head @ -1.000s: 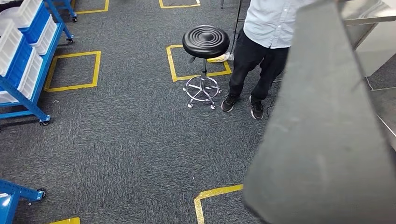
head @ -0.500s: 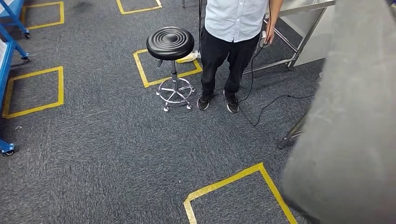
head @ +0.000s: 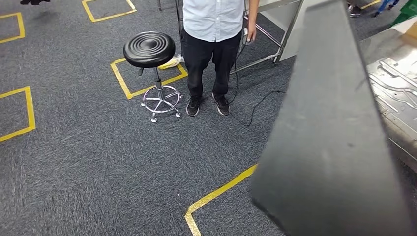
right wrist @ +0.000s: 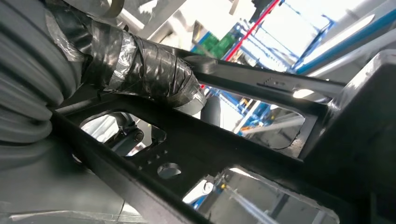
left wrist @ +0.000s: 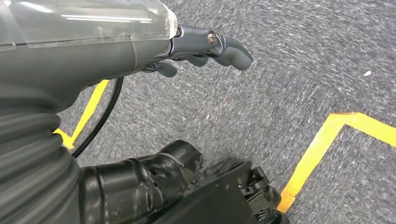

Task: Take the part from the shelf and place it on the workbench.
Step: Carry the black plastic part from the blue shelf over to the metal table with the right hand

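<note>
Head view gives you the part (head: 334, 137) as a broad dark grey slab rising across the right side of the picture, close to the camera and hiding what holds it. Beyond its right edge lies the workbench (head: 393, 93), a grey surface carrying pressed metal sheets. On the grey carpet (head: 98, 162), marked with yellow tape squares, a black round stool (head: 149, 49) stands on a chrome wheeled base, and just beside it a person (head: 212, 44) in a pale shirt and dark trousers stands with a cable trailing from one hand. In the right wrist view your right hand (right wrist: 140, 65), wrapped in black tape, is clamped on the part's black perforated frame. In the left wrist view your left hand (left wrist: 205, 44) hangs over the carpet, fingers stretched out, holding nothing.
</note>
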`<move>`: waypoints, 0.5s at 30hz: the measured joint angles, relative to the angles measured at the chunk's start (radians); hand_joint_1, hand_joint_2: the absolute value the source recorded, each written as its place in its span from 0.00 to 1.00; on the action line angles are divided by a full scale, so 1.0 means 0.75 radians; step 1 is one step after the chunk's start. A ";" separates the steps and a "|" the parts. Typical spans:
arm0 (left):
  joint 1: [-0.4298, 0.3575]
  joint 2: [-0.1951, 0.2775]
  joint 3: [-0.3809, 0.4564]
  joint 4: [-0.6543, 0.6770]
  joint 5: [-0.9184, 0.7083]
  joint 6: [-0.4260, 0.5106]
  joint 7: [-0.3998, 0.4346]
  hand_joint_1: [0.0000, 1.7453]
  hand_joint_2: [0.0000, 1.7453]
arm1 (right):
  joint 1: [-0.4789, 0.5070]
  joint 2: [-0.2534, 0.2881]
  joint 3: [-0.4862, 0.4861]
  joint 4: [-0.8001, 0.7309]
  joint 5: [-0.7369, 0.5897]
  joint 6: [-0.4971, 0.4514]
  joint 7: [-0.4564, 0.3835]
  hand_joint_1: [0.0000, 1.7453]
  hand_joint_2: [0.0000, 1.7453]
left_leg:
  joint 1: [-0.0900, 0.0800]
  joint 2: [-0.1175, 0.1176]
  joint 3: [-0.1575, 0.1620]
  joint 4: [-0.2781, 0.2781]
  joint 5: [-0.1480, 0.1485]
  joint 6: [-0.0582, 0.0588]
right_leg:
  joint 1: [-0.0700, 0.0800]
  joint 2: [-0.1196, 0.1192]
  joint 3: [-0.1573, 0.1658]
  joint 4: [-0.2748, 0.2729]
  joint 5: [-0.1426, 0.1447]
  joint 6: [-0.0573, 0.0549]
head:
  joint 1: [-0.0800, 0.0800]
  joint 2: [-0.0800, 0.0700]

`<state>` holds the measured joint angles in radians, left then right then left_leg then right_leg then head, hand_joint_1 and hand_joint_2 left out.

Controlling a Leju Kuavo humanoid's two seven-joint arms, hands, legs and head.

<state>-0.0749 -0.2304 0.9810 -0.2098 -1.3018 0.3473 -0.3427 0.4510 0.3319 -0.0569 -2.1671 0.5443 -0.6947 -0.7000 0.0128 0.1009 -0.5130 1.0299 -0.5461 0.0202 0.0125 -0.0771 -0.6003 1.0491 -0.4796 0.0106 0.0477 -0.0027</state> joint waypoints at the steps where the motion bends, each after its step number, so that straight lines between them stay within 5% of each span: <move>1: -0.002 0.000 0.000 0.000 0.000 0.000 -0.003 0.00 1.00 | -0.004 0.000 0.000 0.003 -0.001 0.000 0.000 1.00 1.00 | -0.002 0.016 0.007 -0.006 -0.001 -0.007 | 0.001 0.016 0.001 -0.008 0.001 -0.006 | 0.000 0.000; 2: -0.004 0.001 0.001 0.000 0.001 0.001 -0.006 0.00 1.00 | -0.007 0.000 0.000 0.007 -0.002 0.000 0.000 1.00 1.00 | -0.002 0.015 0.015 -0.006 -0.006 -0.014 | -0.003 0.032 0.006 -0.018 0.005 -0.012 | 0.000 0.000; 4: -0.008 0.003 0.002 0.000 0.001 0.002 -0.010 0.00 1.00 | -0.019 0.000 -0.001 0.015 -0.005 0.000 0.000 1.00 1.00 | -0.001 -0.034 0.002 0.047 -0.046 -0.024 | -0.014 0.064 0.023 -0.042 0.013 -0.025 | -0.001 0.000; 7: -0.005 0.005 0.006 0.000 0.002 0.002 -0.012 0.00 1.00 | -0.040 0.001 -0.001 0.029 -0.007 0.000 0.000 1.00 1.00 | 0.002 -0.115 -0.117 0.279 -0.146 -0.029 | -0.020 0.111 0.030 -0.046 0.016 -0.040 | -0.003 0.000; 9: 0.000 0.009 0.010 0.000 0.002 0.002 -0.011 0.00 1.00 | -0.043 0.002 -0.002 0.038 -0.007 0.000 0.000 1.00 1.00 | 0.003 -0.123 -0.163 0.332 -0.126 -0.033 | -0.021 0.150 0.030 -0.038 0.011 -0.041 | -0.003 0.000; 12: 0.002 0.013 0.013 0.000 0.002 -0.001 -0.018 0.00 1.00 | -0.045 0.002 -0.002 0.048 -0.007 0.000 0.000 1.00 1.00 | 0.008 -0.166 -0.098 0.132 0.010 -0.031 | -0.023 0.204 0.026 -0.013 -0.002 -0.028 | -0.003 0.000; 15: -0.002 0.015 0.016 0.000 0.003 -0.008 -0.029 0.00 1.00 | -0.053 0.003 -0.003 0.053 -0.006 0.000 0.000 1.00 1.00 | 0.009 -0.222 -0.063 0.039 0.029 -0.012 | -0.024 0.245 0.005 0.008 -0.008 -0.003 | -0.001 0.000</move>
<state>-0.0763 -0.2192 0.9926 -0.2098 -1.2997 0.3416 -0.3643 0.4112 0.3338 -0.0593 -2.1273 0.5395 -0.6947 -0.7000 0.0194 -0.0657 -0.5605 1.0591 -0.5245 0.0109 -0.0056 0.1065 -0.5962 1.0555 -0.4858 0.0082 0.0466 -0.0027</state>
